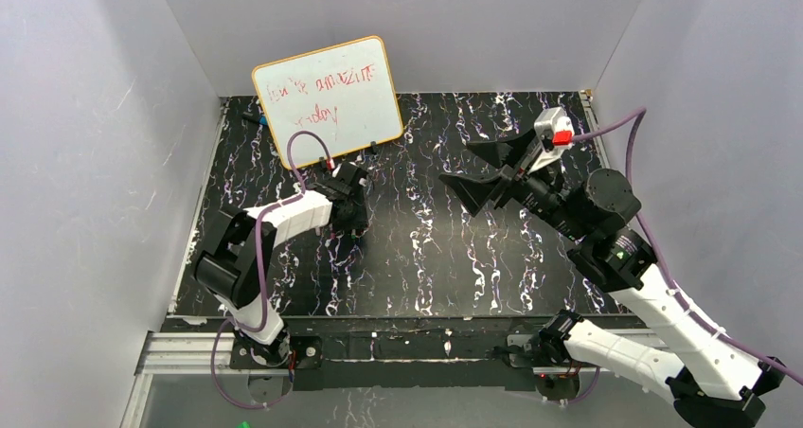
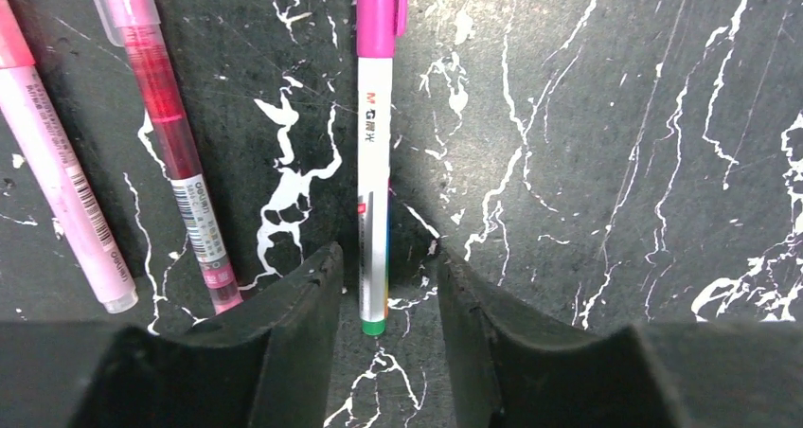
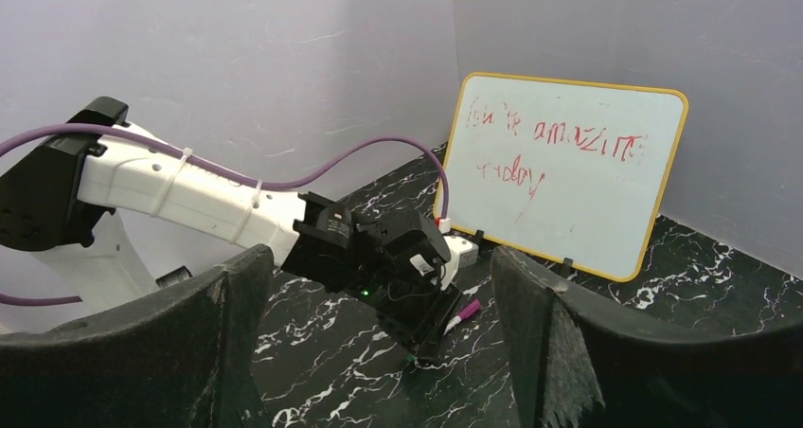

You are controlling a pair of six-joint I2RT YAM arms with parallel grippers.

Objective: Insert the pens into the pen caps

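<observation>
Well, at the near edge the two arm bases sit bolted side by side, and beyond them the black, white-veined tabletop [image 1: 455, 267] carries everything. The left gripper [image 2: 388, 281] is lowered close to the tabletop with its jaws released, one of its fingers [image 2: 284, 333] on each side of the white pen [image 2: 374, 191]. A sliver of tabletop shows on both sides of the barrel, so nothing is grasped. That pen lies flat, its green end toward the wrist and between the fingers, and a magenta cap [image 2: 377, 11] (the one with a clip) sits on its far end. To its left in the wrist view lie a red pen [image 2: 170, 144] and, beside it, a pale pink pen [image 2: 62, 172], both flat, slanted, apart from each other and outside the gripper. Farther right, the right gripper [image 1: 455, 163] hangs above the tabletop, spread wide and holding nothing, aimed across at the left arm. Behind them a whiteboard [image 1: 327, 97] with red scribbles stands near the back wall, and a dark marker [image 1: 251, 119] lies by its left corner.
</observation>
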